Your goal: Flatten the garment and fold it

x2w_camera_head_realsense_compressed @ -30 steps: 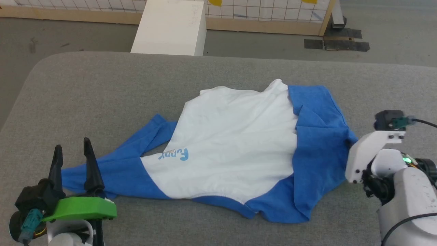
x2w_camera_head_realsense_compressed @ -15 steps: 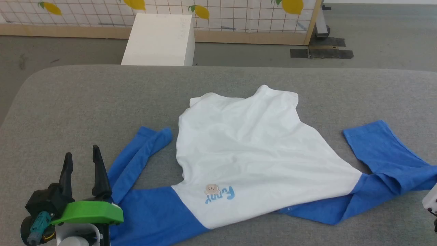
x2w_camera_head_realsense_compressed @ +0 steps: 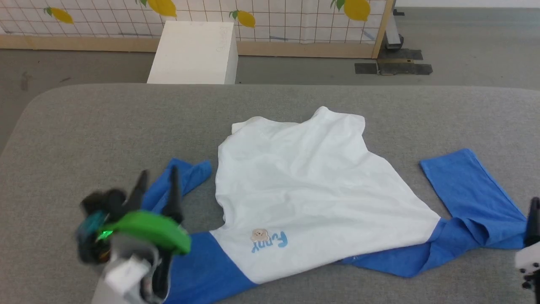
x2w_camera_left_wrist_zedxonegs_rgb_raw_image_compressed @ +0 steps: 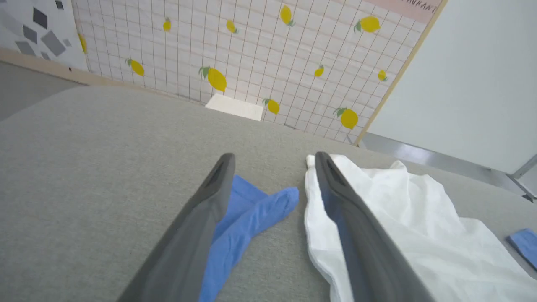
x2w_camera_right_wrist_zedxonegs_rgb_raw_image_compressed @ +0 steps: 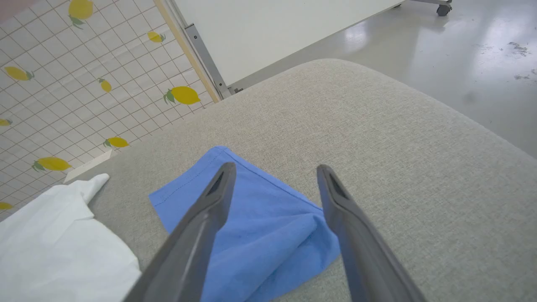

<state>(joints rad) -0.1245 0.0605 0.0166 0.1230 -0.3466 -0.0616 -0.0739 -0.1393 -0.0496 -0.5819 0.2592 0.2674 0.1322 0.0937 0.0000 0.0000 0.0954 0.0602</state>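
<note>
The garment [x2w_camera_head_realsense_compressed: 303, 190] lies spread on the grey padded table [x2w_camera_head_realsense_compressed: 105, 126], white body in the middle, "Funny" lettering [x2w_camera_head_realsense_compressed: 270, 241] near the front. Its left blue sleeve [x2w_camera_head_realsense_compressed: 190, 175] is bunched; its right blue sleeve [x2w_camera_head_realsense_compressed: 468, 185] stretches out to the right with a wrinkle near the shoulder. My left gripper [x2w_camera_head_realsense_compressed: 159, 172], blurred, hovers open over the left sleeve. In the left wrist view the open left gripper [x2w_camera_left_wrist_zedxonegs_rgb_raw_image_compressed: 273, 157] straddles that sleeve [x2w_camera_left_wrist_zedxonegs_rgb_raw_image_compressed: 251, 209] beside the white body [x2w_camera_left_wrist_zedxonegs_rgb_raw_image_compressed: 398, 222]. My right gripper [x2w_camera_right_wrist_zedxonegs_rgb_raw_image_compressed: 275, 167] stands open above the right sleeve [x2w_camera_right_wrist_zedxonegs_rgb_raw_image_compressed: 260, 226], holding nothing.
A white box [x2w_camera_head_realsense_compressed: 192, 52] stands on the floor beyond the table's far edge, in front of a lemon-print grid panel [x2w_camera_head_realsense_compressed: 274, 21]. The table's rounded right corner [x2w_camera_right_wrist_zedxonegs_rgb_raw_image_compressed: 377, 105] is close to the right sleeve, with bare floor beyond it.
The right sleeve, folded over the body a second ago, now lies stretched out to the right. My left gripper has moved forward and right over the left sleeve. The head camera has shifted.
</note>
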